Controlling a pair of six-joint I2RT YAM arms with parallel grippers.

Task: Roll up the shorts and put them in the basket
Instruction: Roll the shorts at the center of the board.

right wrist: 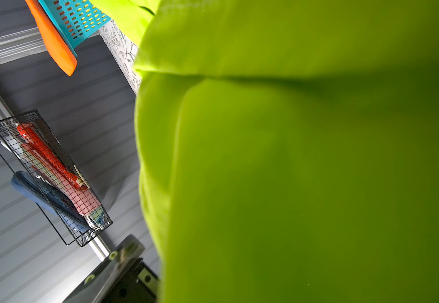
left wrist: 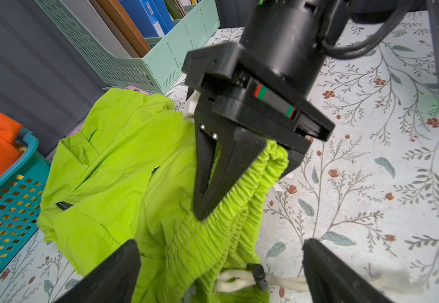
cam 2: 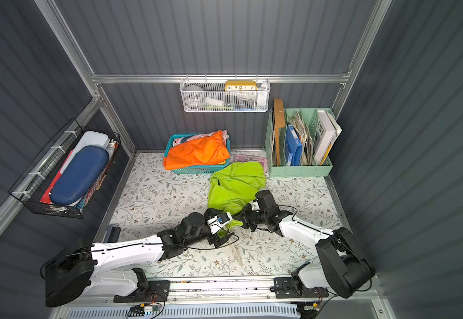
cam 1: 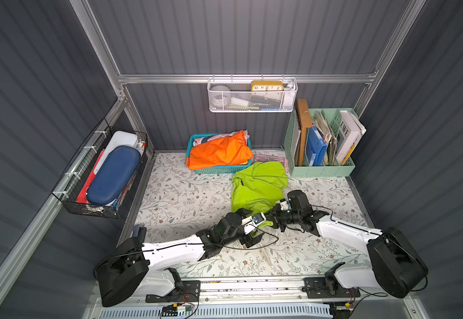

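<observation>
- Your shorts lie rumpled on the flowered table, right of the middle, with the far edge just in front of the teal basket and the mint file rack.
- Both arms meet over the near end of the shorts, so in both top views that end is mostly covered by black wrist parts.
- From the left wrist view you can see the right gripper with its fingers pinching the bunched waistband. One finger is plain to see; the other is largely hidden behind the gathers.
- Your left gripper has its fingers spread wide on either side of the waistband, and neither is touching the cloth.
- The cream drawstring runs out across the table under the left gripper, and part of it is hidden by a finger.
- The pinched end seems raised off the table, though the angle makes this hard to judge.
- The right wrist view is almost filled with blurred green cloth, and no fingers show in it.
- A small black tab sits on the flat part of the shorts.
- A pink item behind the shorts is partly covered, and you cannot tell what it is.
- The orange garment is heaped in the basket, clear of the shorts.
</observation>
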